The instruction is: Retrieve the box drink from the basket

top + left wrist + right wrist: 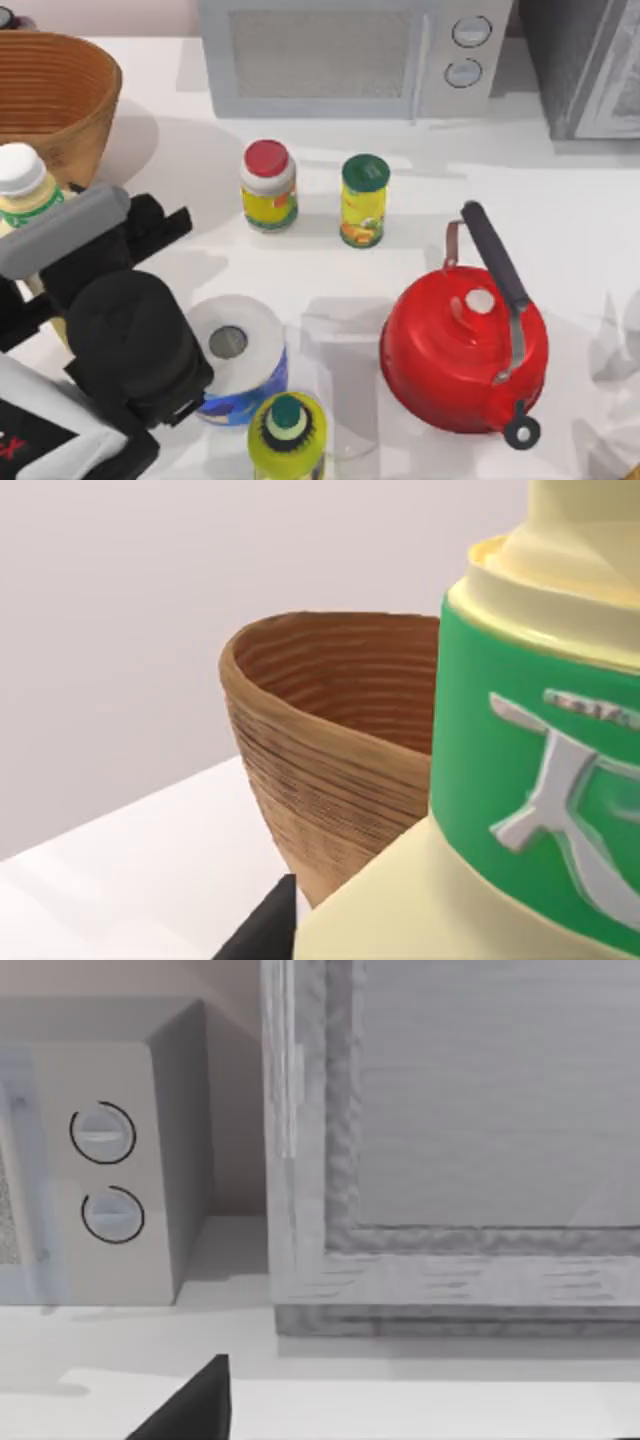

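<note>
1. The box drink (24, 185) is already out of the basket (60, 95): from above, its white cap and green band show at the table's left edge, just in front of the basket's rim and outside it. In the left wrist view the carton (520, 780) stands very near the camera, with the basket (330, 770) behind it.
2. The left gripper (45, 240) sits right at the carton, low on its body, so it looks to be holding the drink, but the fingers are hidden behind the arm and the carton; I cannot tell how wide they are.
3. Judging by this, the lifting-out is done. What seems left is carrying the drink clear and setting it on the table, or simply finishing with it held.
4. Nearby stuff to avoid: a paper roll (232, 355) and a yellow bottle (288, 435) at the front edge, a red-capped jar (268, 185) and a green-lidded can (364, 200) mid-table, and a red kettle (465, 340) to the right.
5. The right arm is parked off by the microwave (110, 1160); a dark finger tip (195, 1405) shows there.
</note>
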Controlling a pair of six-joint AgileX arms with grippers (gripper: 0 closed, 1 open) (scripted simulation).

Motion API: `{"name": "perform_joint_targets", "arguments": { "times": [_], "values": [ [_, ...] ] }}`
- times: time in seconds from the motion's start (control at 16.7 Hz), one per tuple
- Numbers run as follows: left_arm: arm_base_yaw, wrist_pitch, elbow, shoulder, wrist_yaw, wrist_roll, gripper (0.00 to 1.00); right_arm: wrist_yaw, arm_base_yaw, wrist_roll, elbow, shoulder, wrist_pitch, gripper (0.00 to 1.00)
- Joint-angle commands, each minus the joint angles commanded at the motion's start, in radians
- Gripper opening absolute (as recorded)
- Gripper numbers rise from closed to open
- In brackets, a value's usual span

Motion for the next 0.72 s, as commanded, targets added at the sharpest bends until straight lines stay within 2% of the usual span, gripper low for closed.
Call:
{"name": "perform_joint_targets", "arguments": {
  "times": [0.18,0.48,0.72],
  "values": [
    [-0.009,0.095,0.009,0.062,0.022,0.053,0.0,0.0,0.0,0.0,0.0,0.0,0.0,1.0],
    [-0.011,0.107,0.011,0.071,0.025,0.06,0.0,0.0,0.0,0.0,0.0,0.0,0.0,1.0],
    [-0.011,0.107,0.011,0.071,0.025,0.06,0.3,0.0,0.0,0.0,0.0,0.0,0.0,1.0]
  ]
}}
